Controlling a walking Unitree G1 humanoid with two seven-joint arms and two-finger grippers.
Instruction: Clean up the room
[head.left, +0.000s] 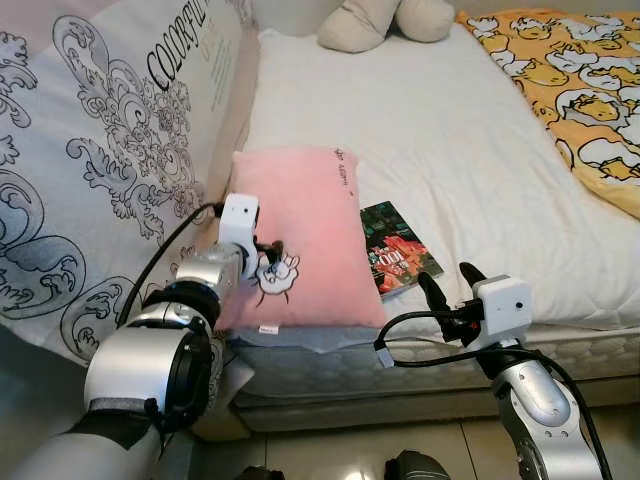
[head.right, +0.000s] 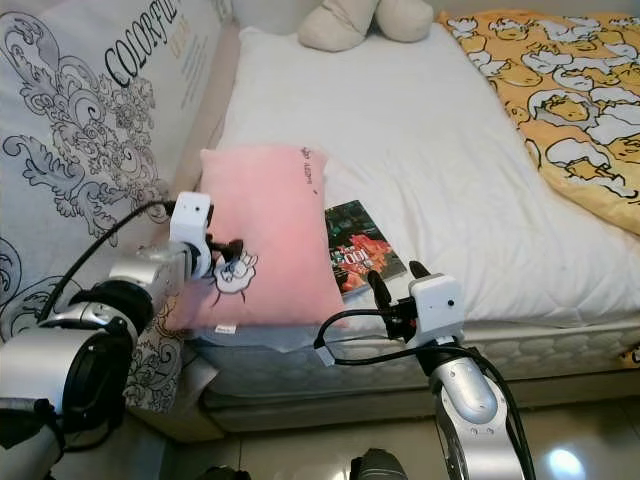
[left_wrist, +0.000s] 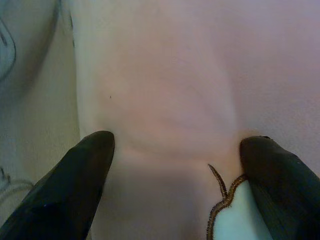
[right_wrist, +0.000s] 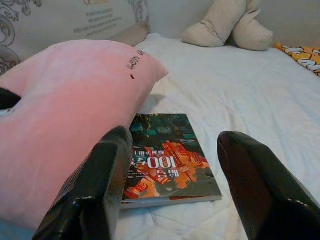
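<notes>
Head views: right gripper (head.left: 446, 287), fingers spread and empty, at the mattress edge; dark glossy paperback book (head.left: 396, 248) just beyond at 11 o'clock. Left gripper (head.left: 268, 262), fingers parted, pressed on the soft pink rectangular pillow (head.left: 300, 230), which lies on the white bed (head.left: 450, 140) touching the book.
Left wrist view: black fingers (left_wrist: 75, 180) straddle pink fabric.
Right wrist view: book (right_wrist: 167, 157) lies between the spread fingers (right_wrist: 97, 187).
</notes>
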